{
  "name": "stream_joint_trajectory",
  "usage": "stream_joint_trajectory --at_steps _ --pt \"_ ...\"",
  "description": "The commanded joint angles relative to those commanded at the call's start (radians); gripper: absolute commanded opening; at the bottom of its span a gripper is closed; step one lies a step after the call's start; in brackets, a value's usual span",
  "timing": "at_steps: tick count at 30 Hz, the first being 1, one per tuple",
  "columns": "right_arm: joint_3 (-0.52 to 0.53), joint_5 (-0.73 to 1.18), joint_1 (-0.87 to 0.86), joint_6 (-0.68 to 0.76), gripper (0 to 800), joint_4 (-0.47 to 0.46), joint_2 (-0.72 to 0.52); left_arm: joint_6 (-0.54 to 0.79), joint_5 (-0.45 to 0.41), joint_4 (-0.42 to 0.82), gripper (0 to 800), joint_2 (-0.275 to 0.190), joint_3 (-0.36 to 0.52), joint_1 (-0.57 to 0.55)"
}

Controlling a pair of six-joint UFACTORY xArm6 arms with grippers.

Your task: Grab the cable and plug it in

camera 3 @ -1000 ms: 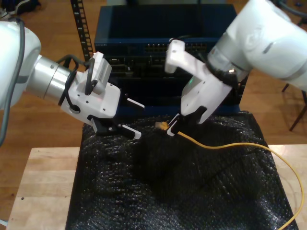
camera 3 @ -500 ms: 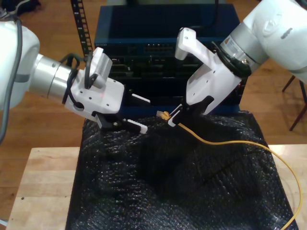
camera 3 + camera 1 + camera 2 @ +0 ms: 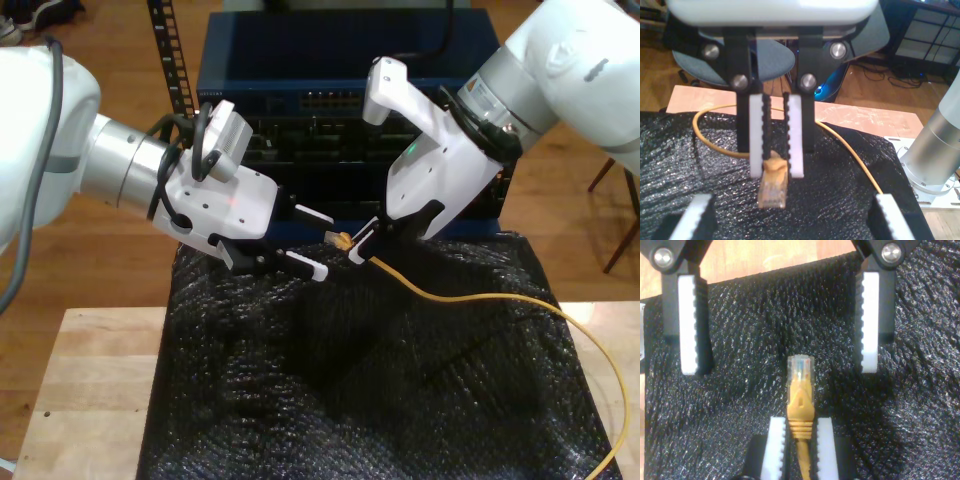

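The yellow-orange cable (image 3: 480, 300) runs from the exterior view's lower right corner across the black foam up to my second gripper (image 3: 358, 250). That gripper is shut on the cable just behind its clear plug (image 3: 800, 370), and the plug (image 3: 340, 238) sticks out past the fingertips. My first gripper (image 3: 320, 243) comes in from the exterior view's left. It is open, its two fingers spread wide on either side of the plug tip without touching it. From the first wrist view, the second gripper (image 3: 777, 170) pinches the plug (image 3: 772, 187) between its toothed pads.
A blue network rack (image 3: 340, 60) with rows of ports (image 3: 330, 100) stands behind both grippers. Black foam sheet (image 3: 350, 380) covers the wooden table (image 3: 90, 380). The first wrist view has an office chair (image 3: 775, 55) and an arm's silver base (image 3: 935, 150) in the background.
My first gripper has moved toward the exterior view's right, closing in on the plug. My second gripper rose a little with the cable, then held still.
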Motion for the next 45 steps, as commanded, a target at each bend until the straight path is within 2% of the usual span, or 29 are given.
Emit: stream_joint_trajectory --at_steps 5,14,19,22,24,26,30,45 --pt "0.002 -0.002 0.000 0.000 10 0.000 -0.002 0.000 0.000 0.000 591 0.000 0.000 0.000" --pt "0.003 -0.002 0.000 0.002 10 0.000 -0.002 0.000 0.002 -0.002 545 -0.002 0.000 0.002" --pt "0.003 -0.002 0.000 0.002 11 0.000 -0.002 0.002 0.002 -0.002 486 -0.002 0.000 0.002" --pt "0.005 -0.002 0.000 0.002 11 0.000 -0.002 0.005 0.002 -0.002 401 -0.002 0.000 0.002" --pt "0.006 -0.002 0.000 0.002 11 0.000 -0.002 0.006 0.002 -0.002 390 -0.002 0.000 0.002" --pt "0.006 -0.002 0.000 0.002 11 0.000 -0.002 0.006 0.002 -0.002 326 -0.002 0.002 0.002" --pt "0.006 -0.002 0.000 0.002 11 0.000 -0.002 0.006 0.002 -0.002 285 -0.002 0.003 0.002" --pt "0.008 -0.002 0.000 0.002 11 0.000 0.000 0.009 0.002 -0.025 232 -0.002 0.005 0.003"
